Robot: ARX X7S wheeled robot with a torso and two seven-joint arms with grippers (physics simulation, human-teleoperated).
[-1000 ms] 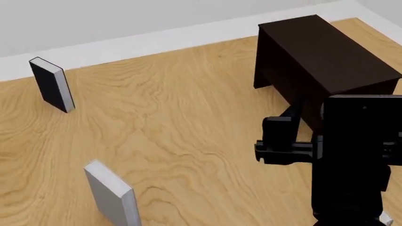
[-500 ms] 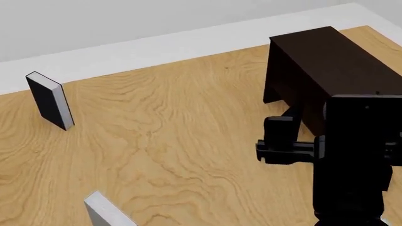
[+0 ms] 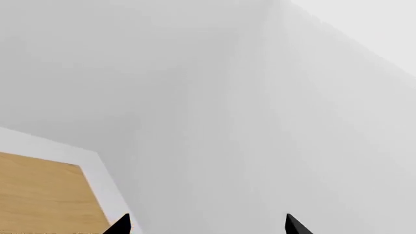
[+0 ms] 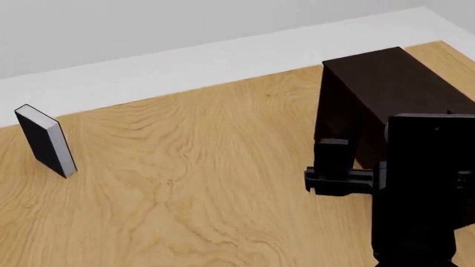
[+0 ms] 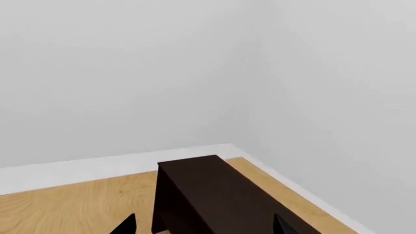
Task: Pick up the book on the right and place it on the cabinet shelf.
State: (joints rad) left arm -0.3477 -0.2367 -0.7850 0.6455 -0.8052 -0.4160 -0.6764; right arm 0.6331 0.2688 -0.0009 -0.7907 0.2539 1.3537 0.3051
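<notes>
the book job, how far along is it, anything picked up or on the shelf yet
Nothing looks done. Neither wrist view shows anything between the fingertips: the left gripper and right gripper both stand open. The head view shows only the black-covered book standing on the floor; the pale grey book is out of sight. The cabinet top is bare, its shelf hidden. Finding, grasping and shelving all remain.

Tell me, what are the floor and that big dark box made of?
The floor looks like light wood with a smooth finish: you can see wavy grain lines. The dark box, a cabinet, looks like very dark brown wood, matte, though no grain shows, so it could be painted. It is a simulator render, so that is a guess.
</notes>
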